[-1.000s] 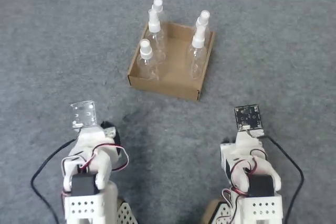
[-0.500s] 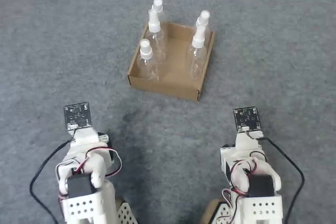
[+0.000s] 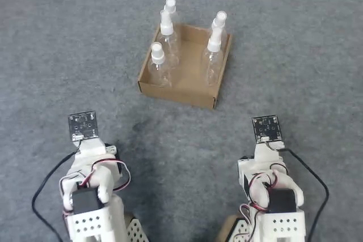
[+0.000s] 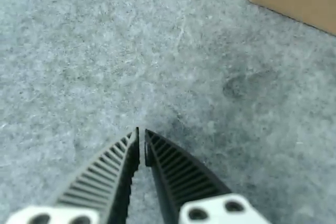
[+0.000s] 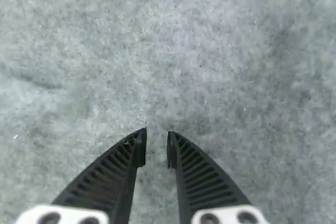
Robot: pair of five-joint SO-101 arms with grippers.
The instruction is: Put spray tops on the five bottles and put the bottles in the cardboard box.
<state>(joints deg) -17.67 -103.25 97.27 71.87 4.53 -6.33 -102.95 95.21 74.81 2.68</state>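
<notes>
- The left arm (image 3: 91,165) is sitting folded back at the near edge of the counter (image 3: 306,66); a second ago it was stretched a little farther forward with its wrist tilted, so it has been pulling home
- The right arm (image 3: 269,168) is resting in the same tucked pose beside it, and it has not been shifting over that second
- The left jaws are pointing down at bare grey covering, closed almost tip to tip and gripping nothing
- The right jaws are hanging just a crack apart over the same grey covering, also gripping nothing
- The five bottles (image 3: 160,67) are standing upright in the cardboard box (image 3: 177,93), three along one side and two along the other
- Each bottle is wearing a white spray top (image 3: 157,54)
- The cardboard box is sitting toward the far middle of the counter, well apart from both arms
- With both arms drawn back and nothing left loose outside the cardboard box, the job is looking finished, and no further pick seems to be waiting
</notes>
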